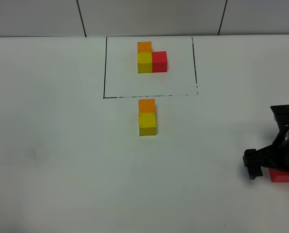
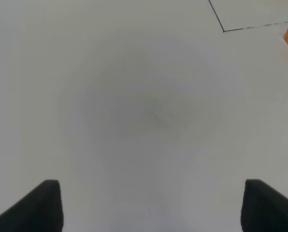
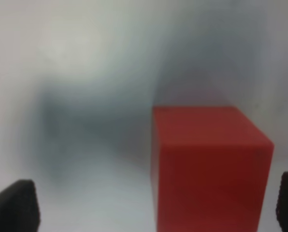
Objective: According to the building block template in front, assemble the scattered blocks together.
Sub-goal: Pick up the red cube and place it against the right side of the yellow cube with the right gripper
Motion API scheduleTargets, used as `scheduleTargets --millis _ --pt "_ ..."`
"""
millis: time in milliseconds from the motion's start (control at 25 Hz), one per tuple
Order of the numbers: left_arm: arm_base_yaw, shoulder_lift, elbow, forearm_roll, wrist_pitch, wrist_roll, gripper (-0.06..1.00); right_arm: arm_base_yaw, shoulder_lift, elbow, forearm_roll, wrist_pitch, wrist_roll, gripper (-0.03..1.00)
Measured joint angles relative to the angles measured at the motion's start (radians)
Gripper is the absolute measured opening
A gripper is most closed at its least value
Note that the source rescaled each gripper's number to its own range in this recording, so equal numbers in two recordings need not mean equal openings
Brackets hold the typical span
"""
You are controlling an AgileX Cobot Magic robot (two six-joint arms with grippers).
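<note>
R pincer [image 3: 151, 208] wide open, gripping nothing. Red cube [image 3: 209, 164] sits between its jaws, off-centre, nearer one jaw (view blurry). Risk: closing shoves or twists cube instead of clamping squarely. L pincer [image 2: 156, 208] open, empty.

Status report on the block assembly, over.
Left gripper open, empty. Right gripper open around red cube. Orange cube, yellow cube touching near template. No obstruction seen.
</note>
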Motion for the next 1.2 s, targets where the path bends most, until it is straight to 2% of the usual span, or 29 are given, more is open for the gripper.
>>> scheduleTargets --millis 360,840,1040,1200 --pt "0.000 0.000 0.000 0.000 0.000 0.000 0.70 -0.023 0.014 0.000 -0.004 -0.020 -0.012 1.00" --pt "0.000 0.000 0.000 0.000 0.000 0.000 0.70 -0.031 0.021 0.045 -0.004 -0.072 -0.019 0.93" --pt "0.000 0.000 0.000 0.000 0.000 0.000 0.70 -0.035 0.021 0.047 -0.003 -0.074 -0.019 0.80" --pt "0.000 0.000 0.000 0.000 0.000 0.000 0.70 -0.047 0.021 0.047 -0.003 -0.074 -0.019 0.59"
